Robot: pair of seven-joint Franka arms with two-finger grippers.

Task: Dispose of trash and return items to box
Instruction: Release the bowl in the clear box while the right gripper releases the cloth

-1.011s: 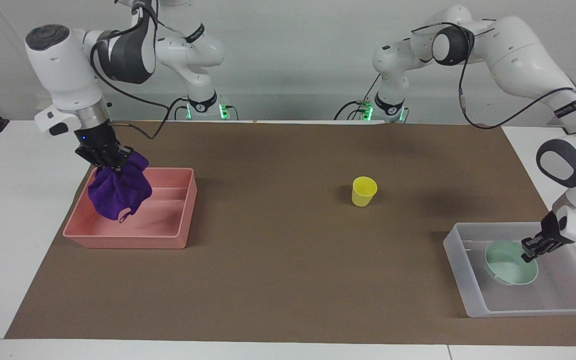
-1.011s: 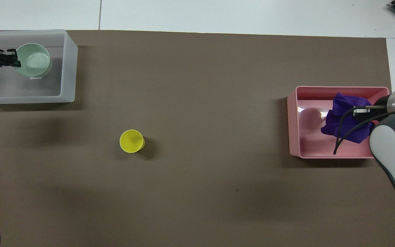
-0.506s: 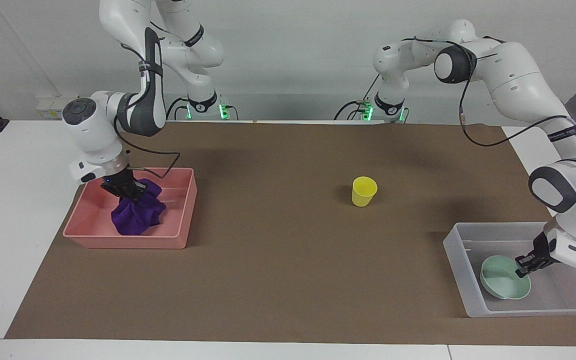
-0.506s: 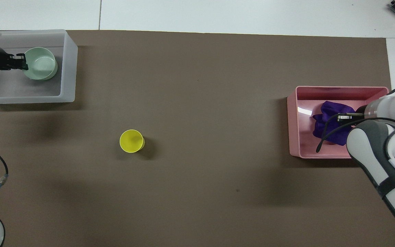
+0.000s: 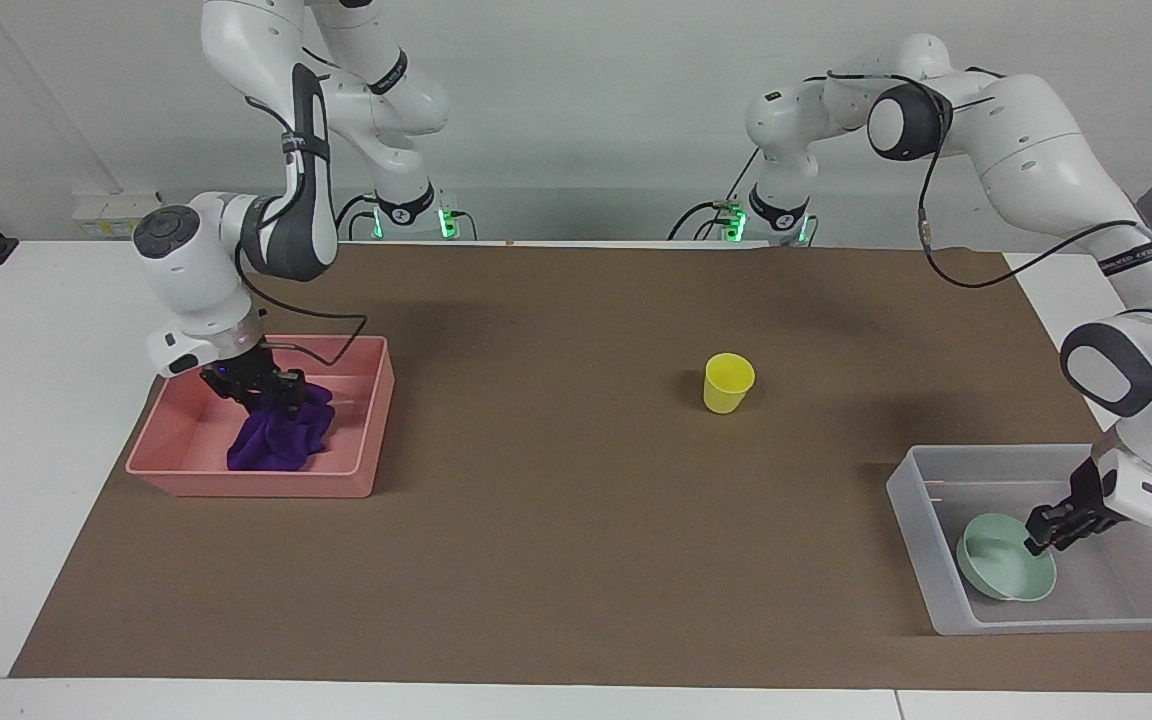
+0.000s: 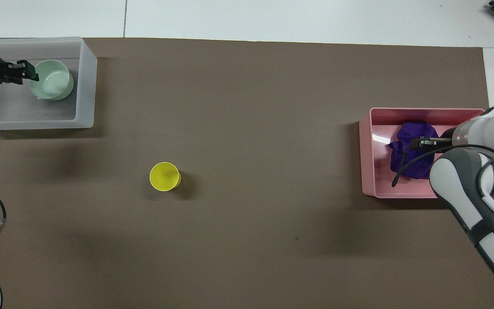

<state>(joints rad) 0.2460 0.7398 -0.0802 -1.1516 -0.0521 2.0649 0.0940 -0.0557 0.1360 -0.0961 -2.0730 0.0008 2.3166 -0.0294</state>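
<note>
Down inside the clear bin (image 5: 911,500), left hand (image 5: 1046,524) opening at the mint bowl's (image 5: 1002,572) rim.

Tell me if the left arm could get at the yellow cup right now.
Probably not yet: the left end effector is down in the clear bin, opening at the mint bowl. The yellow cup stands alone on the brown mat, nothing around it.
</note>
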